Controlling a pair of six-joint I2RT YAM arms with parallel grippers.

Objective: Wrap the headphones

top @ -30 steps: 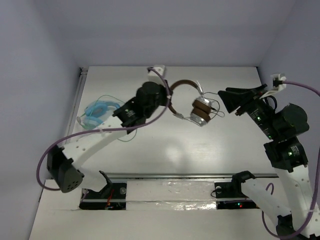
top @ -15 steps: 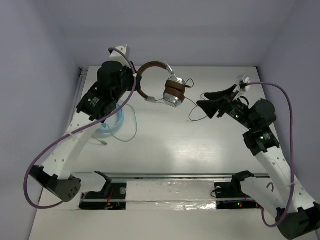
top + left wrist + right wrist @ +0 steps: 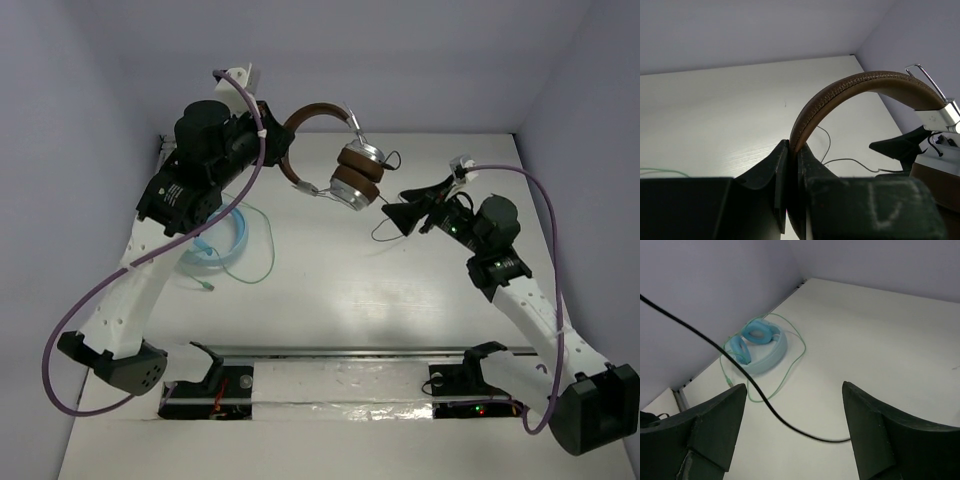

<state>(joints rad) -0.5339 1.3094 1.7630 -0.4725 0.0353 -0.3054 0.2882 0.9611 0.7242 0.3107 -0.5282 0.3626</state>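
The white table fills the view from above, with purple-grey walls on three sides. The left arm reaches up along the table's left side towards the rear, and the right arm stretches from the near right corner towards the middle. The headphones hang at the rear centre, held up off the table. Their brown headband arches up and to the right, and the two silver ear cups sit pressed together, brown pad to brown pad, at its lower end. The light-blue headphones lie flat on the table near the left wall, below the left arm. The left fingers are closed tight on the middle of the headband, which is pinched edge-on between them. The right fingers are spread wide and grip nothing, their tips just right of the ear cups. The thin dark cable drops from the cups, runs through the gap between those fingers without being pinched, and loops onto the table. A thin green cable curls loosely on the table around the blue pair.
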